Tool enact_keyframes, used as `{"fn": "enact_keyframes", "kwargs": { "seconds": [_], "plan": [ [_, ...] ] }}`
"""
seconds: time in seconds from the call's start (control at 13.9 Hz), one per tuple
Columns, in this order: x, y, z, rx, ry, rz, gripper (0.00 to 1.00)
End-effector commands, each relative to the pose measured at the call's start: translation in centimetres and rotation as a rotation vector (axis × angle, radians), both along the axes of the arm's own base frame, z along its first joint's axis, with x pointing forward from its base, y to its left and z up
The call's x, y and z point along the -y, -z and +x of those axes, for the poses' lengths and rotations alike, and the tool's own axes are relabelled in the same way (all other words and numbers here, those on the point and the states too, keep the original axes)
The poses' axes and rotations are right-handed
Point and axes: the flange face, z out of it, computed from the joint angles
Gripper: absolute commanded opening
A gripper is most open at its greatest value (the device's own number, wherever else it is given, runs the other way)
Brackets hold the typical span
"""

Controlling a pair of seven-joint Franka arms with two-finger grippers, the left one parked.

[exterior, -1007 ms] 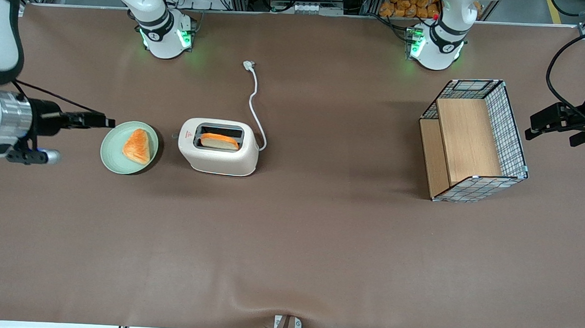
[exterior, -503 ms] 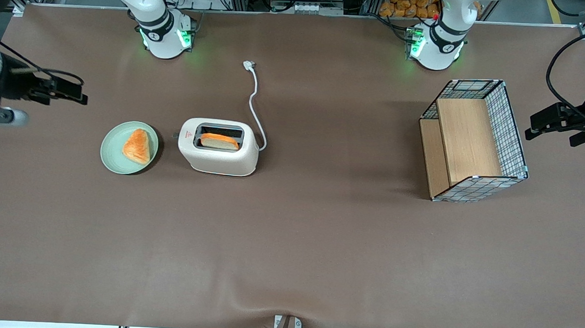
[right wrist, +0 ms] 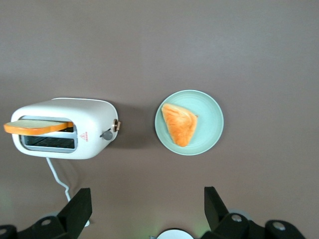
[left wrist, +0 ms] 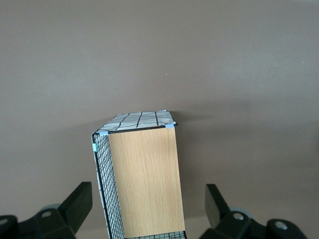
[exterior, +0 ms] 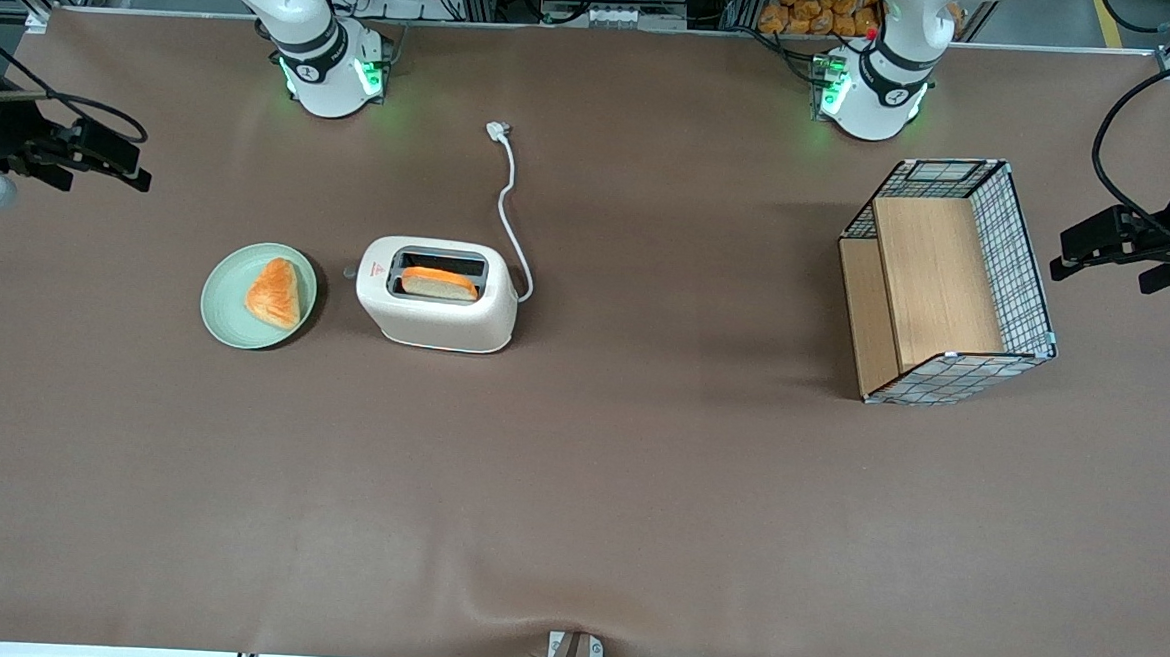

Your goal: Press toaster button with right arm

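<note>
The cream-white toaster stands on the brown table with a slice of toast sticking up from one slot. It also shows in the right wrist view. The toaster button is a small grey knob on the narrow end that faces the plate; in the front view it shows as a grey nub. The right arm's gripper hangs high near the working arm's end of the table, well apart from the toaster. Its fingers are wide open and empty.
A pale green plate with an orange pastry lies beside the toaster's button end. The white cord runs to a plug farther from the camera. A wire basket with wooden boards stands toward the parked arm's end.
The right gripper has drawn back from beside the plate toward the working arm's end of the table and farther from the front camera. The toaster, toast and plate have not moved.
</note>
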Motion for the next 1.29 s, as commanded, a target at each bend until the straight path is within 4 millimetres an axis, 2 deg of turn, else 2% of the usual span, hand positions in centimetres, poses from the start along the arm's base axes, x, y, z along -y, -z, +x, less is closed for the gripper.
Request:
{"fn": "enact_keyframes", "kwargs": {
  "seconds": [0.0, 1.01, 1.22],
  "plan": [
    [0.1, -0.3, -1.2, 0.025, 0.007, -0.037, 1.0],
    [0.9, -2.5, -3.2, 0.102, 0.0, -0.083, 1.0],
    [1.2, -2.7, -3.1, 0.099, -0.005, -0.105, 1.0]
  ]
}}
